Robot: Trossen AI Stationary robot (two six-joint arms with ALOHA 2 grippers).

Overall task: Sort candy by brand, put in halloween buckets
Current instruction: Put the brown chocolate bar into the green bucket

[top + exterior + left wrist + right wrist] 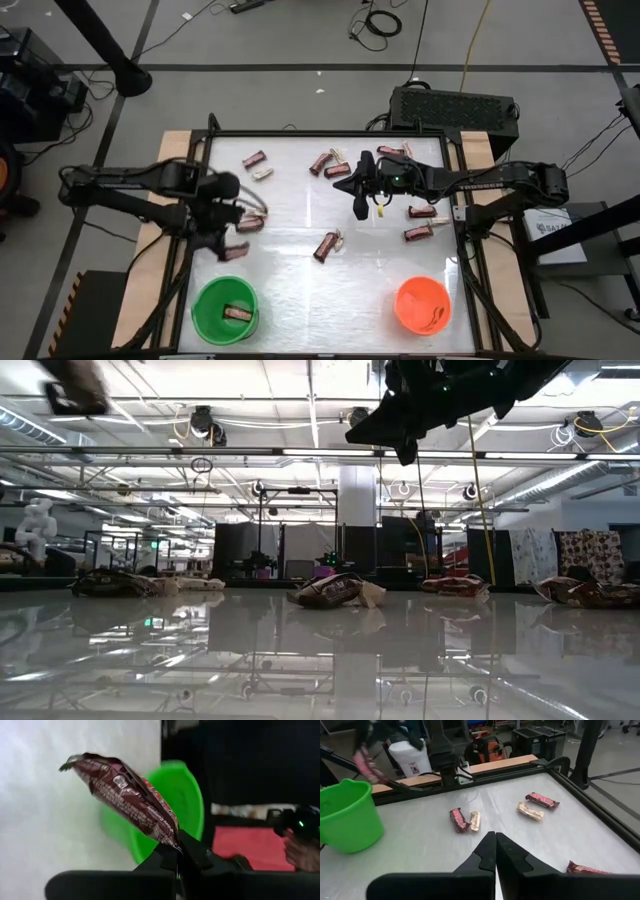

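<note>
My left gripper [228, 246] hangs over the table's left side, just beyond the green bucket [225, 308], shut on a dark reddish-brown candy bar [125, 795]. One bar lies inside the green bucket. The orange bucket [423, 305] stands at the near right. My right gripper [360, 207] hangs shut and empty above the table's middle. Several brown and tan bars lie flat on the table, among them a pair [327, 245] in the middle and one [250, 224] near my left gripper. My left gripper pinches the bar by one end of its wrapper [172, 840] between its two fingers. The bar sticks out past the fingertips along their line, lifted clear of the table, with the green bucket [187, 795] behind it.
More bars lie at the far left [254, 159], the far middle [322, 162], the far right [392, 151] and the right [418, 232]. A black frame [460, 200] edges the white table. The near middle between the two buckets is bare table.
</note>
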